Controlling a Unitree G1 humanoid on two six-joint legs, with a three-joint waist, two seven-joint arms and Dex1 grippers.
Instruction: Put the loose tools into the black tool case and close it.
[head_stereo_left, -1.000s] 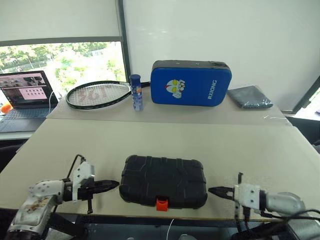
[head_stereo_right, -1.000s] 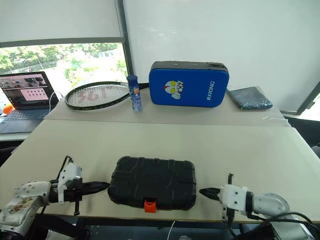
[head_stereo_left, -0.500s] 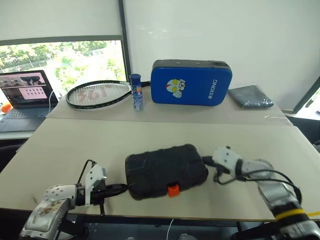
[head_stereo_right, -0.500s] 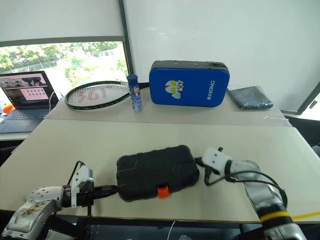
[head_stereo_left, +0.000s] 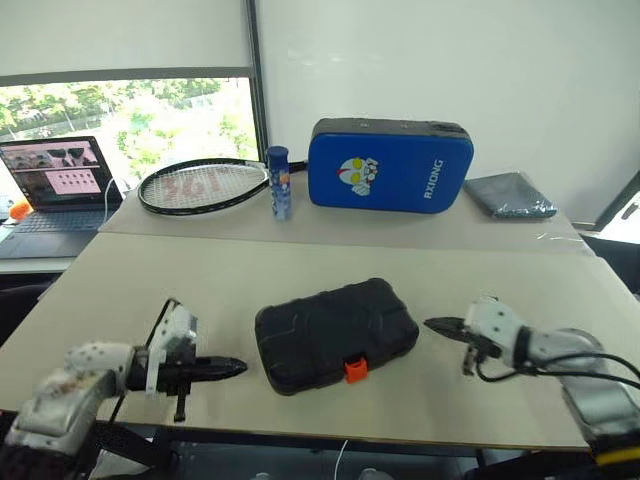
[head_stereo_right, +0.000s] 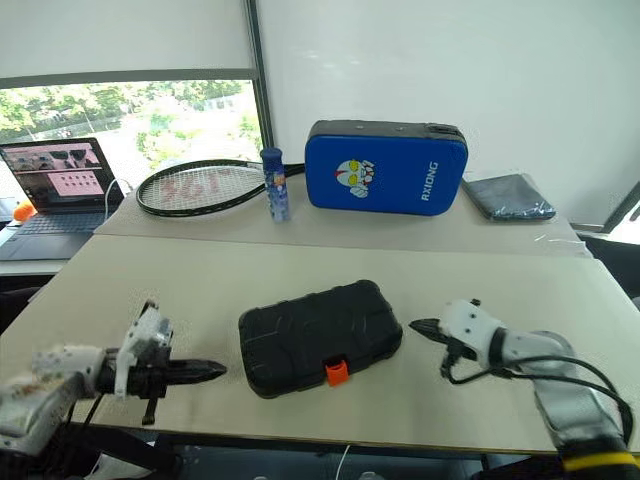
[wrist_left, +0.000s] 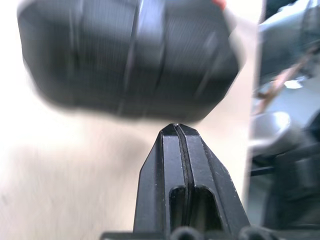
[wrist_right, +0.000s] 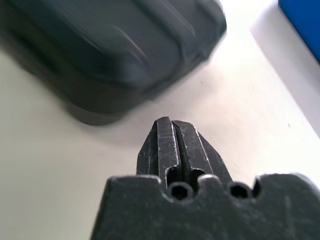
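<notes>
Both grippers sit low at the near edge, left gripper and right gripper each with jaws pinched fully together and holding nothing, flanking the black tool case, probably so they can nudge it. The case lies shut and skewed on the counter, ribbed lid up, orange latch facing the robot, no loose tools anywhere I can spot.

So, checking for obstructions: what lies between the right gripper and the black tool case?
Nothing: in the left eye view only bare table separates the shut right gripper from the black tool case.
</notes>
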